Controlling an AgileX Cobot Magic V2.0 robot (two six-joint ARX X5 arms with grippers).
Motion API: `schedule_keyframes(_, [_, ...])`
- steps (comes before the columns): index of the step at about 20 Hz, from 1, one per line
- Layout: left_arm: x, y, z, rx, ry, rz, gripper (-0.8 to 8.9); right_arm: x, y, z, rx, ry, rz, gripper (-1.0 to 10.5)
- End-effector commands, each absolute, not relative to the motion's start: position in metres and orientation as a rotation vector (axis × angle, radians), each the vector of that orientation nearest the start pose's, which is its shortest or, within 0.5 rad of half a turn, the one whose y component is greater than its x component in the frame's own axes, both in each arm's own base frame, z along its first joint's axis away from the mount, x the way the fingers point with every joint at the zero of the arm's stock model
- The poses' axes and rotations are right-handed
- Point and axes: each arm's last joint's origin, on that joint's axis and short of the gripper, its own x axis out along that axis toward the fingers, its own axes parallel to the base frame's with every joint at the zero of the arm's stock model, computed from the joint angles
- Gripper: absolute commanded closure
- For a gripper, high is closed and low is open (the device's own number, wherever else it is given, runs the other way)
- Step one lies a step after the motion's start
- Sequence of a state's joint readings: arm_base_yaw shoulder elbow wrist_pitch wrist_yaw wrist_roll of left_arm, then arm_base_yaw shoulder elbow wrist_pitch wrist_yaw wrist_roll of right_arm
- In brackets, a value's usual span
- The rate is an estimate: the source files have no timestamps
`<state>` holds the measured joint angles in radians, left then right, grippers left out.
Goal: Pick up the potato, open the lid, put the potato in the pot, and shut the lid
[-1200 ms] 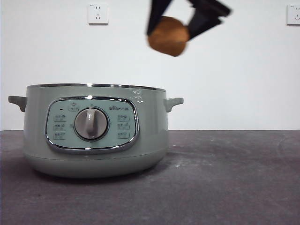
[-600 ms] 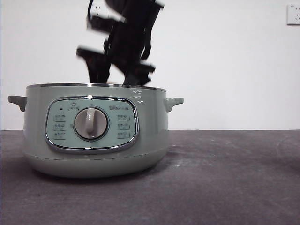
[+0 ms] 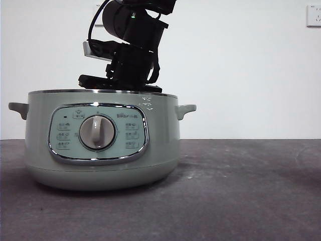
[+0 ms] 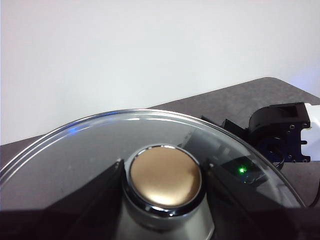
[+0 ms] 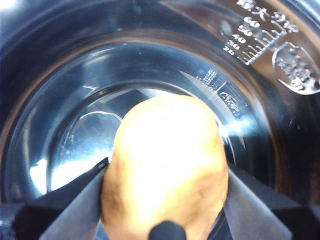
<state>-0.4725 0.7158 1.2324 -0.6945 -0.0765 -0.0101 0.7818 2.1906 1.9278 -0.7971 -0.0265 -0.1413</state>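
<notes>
The pale green pot stands without its lid at the left of the dark table. My right arm reaches down into it from above, and its jaws are below the rim in the front view. Inside the dark inner bowl, my right gripper is shut on the orange-brown potato. Away from the pot, my left gripper is shut on the knob of the glass lid and holds it up.
Part of the right arm shows beyond the lid in the left wrist view. The dark table stretches out to the right of the pot. Wall sockets sit high on the white wall.
The right arm carried the potato from high above the pot's right side leftward and down into the pot. The potato has dropped below the rim in the front view.
</notes>
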Motion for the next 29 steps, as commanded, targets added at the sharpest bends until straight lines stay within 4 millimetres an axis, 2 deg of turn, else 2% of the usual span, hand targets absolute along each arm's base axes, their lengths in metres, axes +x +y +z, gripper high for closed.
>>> schedule_keyframes(1, [0.083, -0.04, 0.443, 0.031, 0.103, -0.394, 8.22, 0.335, 0.339, 0.22, -0.529, 0.976, 0.808, 5.0])
schedule_keyframes(4, [0.083, -0.04, 0.442, 0.032, 0.108, -0.394, 8.22, 0.333, 0.34, 0.22, -0.523, 0.98, 0.804, 4.9])
schedule_keyframes(6, [0.083, -0.04, 0.442, 0.032, 0.108, -0.394, 8.22, 0.332, 0.341, 0.221, -0.503, 0.986, 0.794, 4.3])
schedule_keyframes(8, [0.083, -0.04, 0.442, 0.032, 0.108, -0.394, 8.22, 0.331, 0.339, 0.226, -0.502, 0.979, 0.79, 4.3])
schedule_keyframes(11, [0.083, -0.04, 0.443, 0.032, 0.107, -0.393, 8.22, 0.324, 0.331, 0.248, -0.497, 0.974, 0.787, 4.4])
schedule_keyframes(13, [0.083, -0.04, 0.443, 0.032, 0.107, -0.393, 8.22, 0.316, 0.317, 0.276, -0.484, 0.954, 0.781, 4.4])
schedule_keyframes(15, [0.086, -0.041, 0.443, 0.033, 0.109, -0.391, 8.22, 0.307, 0.295, 0.31, -0.475, 0.923, 0.763, 4.4])
schedule_keyframes(18, [0.096, -0.046, 0.441, 0.04, 0.129, -0.37, 8.22, 0.292, 0.248, 0.365, -0.443, 0.86, 0.669, 4.4])
schedule_keyframes(21, [0.121, -0.059, 0.437, 0.05, 0.166, -0.371, 8.22, 0.266, 0.198, 0.415, -0.37, 0.783, 0.612, 4.4])
schedule_keyframes(26, [0.168, -0.083, 0.42, 0.075, 0.256, -0.377, 8.22, 0.229, 0.152, 0.454, -0.295, 0.728, 0.552, 4.4])
schedule_keyframes(29, [0.19, -0.102, 0.409, 0.075, 0.279, -0.429, 8.22, 0.209, 0.136, 0.466, -0.276, 0.712, 0.54, 4.5])
